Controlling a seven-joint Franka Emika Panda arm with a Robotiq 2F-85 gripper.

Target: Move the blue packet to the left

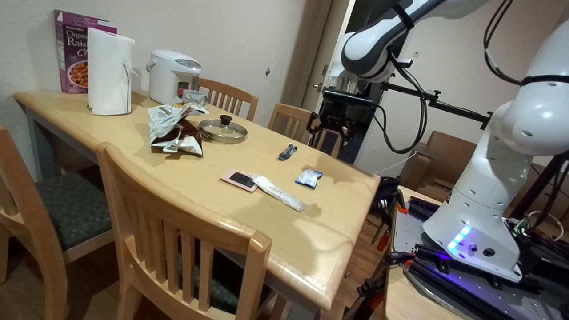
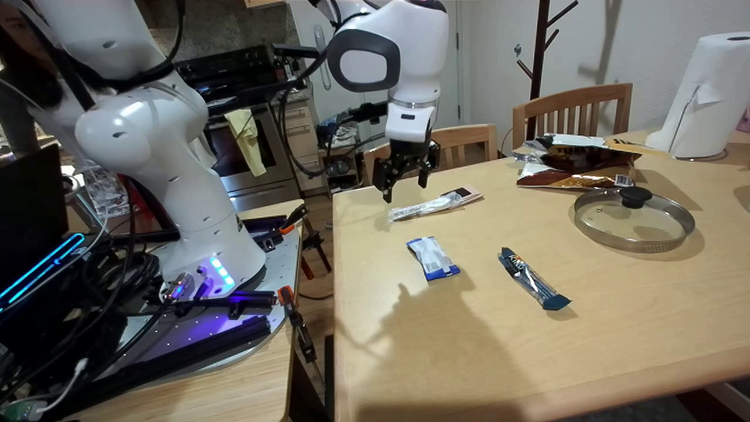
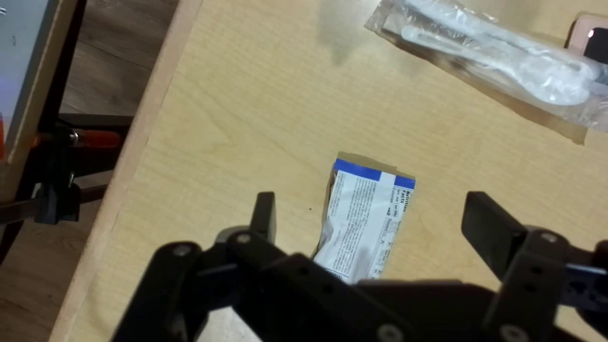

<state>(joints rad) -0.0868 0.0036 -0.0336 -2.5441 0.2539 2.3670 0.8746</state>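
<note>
The blue packet (image 1: pixel 309 178) lies flat on the table (image 1: pixel 249 209) near the end closest to the robot base. It has blue ends and a white printed middle. It also shows in an exterior view (image 2: pixel 433 258) and in the wrist view (image 3: pixel 363 218), where the gripper body hides its lower end. My gripper (image 3: pixel 369 199) is open, and its fingers appear on either side of the packet in the wrist view. In both exterior views the gripper (image 1: pixel 328 129) (image 2: pixel 405 187) hangs well above the table with nothing between its fingers.
White cutlery in clear wrap (image 2: pixel 430 206) overlaps a pink phone-like item (image 1: pixel 240 179). A dark blue wrapped bar (image 2: pixel 532 280) lies beside the packet. A glass lid (image 2: pixel 634 220), an opened bag (image 1: pixel 174 129), a paper towel roll (image 1: pixel 110 73) and chairs (image 1: pixel 178 222) are farther off.
</note>
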